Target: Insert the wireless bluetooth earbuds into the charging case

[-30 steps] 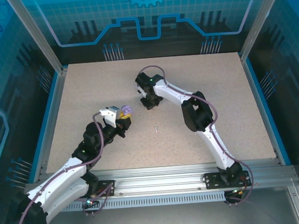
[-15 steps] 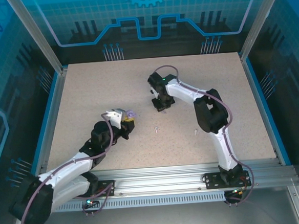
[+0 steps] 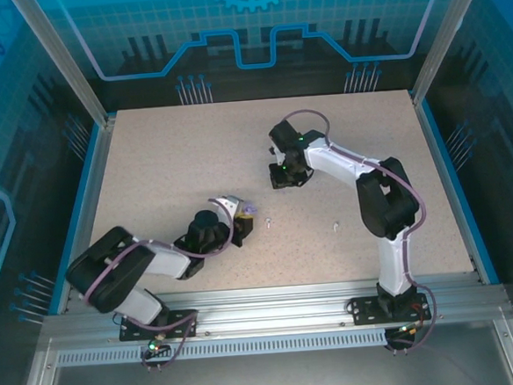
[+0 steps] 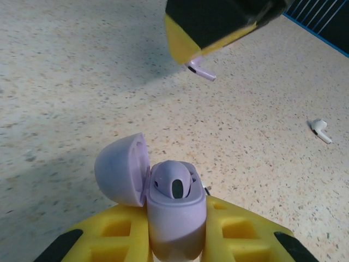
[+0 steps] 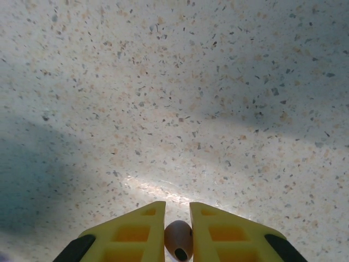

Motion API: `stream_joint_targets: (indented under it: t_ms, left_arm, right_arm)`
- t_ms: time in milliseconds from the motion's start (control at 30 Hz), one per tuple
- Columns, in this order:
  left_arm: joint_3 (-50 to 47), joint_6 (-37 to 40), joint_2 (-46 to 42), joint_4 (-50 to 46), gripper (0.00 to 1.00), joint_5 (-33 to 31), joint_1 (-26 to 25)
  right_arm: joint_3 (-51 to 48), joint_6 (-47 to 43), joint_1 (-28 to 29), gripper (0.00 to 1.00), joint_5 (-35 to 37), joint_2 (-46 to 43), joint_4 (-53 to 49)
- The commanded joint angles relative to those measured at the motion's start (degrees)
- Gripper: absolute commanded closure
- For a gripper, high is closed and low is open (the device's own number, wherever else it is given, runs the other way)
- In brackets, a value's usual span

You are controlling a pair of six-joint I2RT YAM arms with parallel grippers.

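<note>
My left gripper (image 3: 243, 218) (image 4: 175, 221) is shut on a pale purple charging case (image 4: 174, 215) (image 3: 248, 212), held upright. The case's lid (image 4: 121, 168) is swung open to the left, and one purple earbud (image 4: 173, 183) sits in it. My right gripper (image 3: 288, 176) (image 5: 178, 210) is shut on a second pale purple earbud (image 5: 179, 240). In the left wrist view that bud's stem (image 4: 200, 71) pokes out under the right fingers (image 4: 218, 24), above and beyond the case. Two white earbuds lie loose on the table, one (image 3: 268, 220) (image 4: 322, 130) near the case, the other (image 3: 335, 226) farther right.
The speckled beige table (image 3: 166, 163) is bounded by blue side rails (image 3: 79, 205) and an aluminium rail (image 3: 273, 299) at the near edge. The left arm is folded low near the front left.
The left gripper has carried the open case right and toward the near edge. The right gripper has moved right with the purple bud in it.
</note>
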Motion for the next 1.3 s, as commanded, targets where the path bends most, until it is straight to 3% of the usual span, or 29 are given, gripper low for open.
stream_joint_targets:
  t_ms: [0,633,1267]
  left_arm:
    - [3.5,-1.4,3.7,10.8,0.79,-0.9,-1.6]
    - [6.7,-5.1,12.8,24.8,0.79,-5.1,-3.8]
    - [9.0,-7.4,12.1,24.9,0.79,-7.2,-4.1]
  right_arm:
    - [-2.0,3.9,-0.9,0.84,-2.9,-4.8,4.1]
    - [-16.0,14.3,-0.8,0.84,-3.3,-19.3,21.2]
    - [-21.9,20.0,1.9,0.84,-2.7,-22.7,29.8]
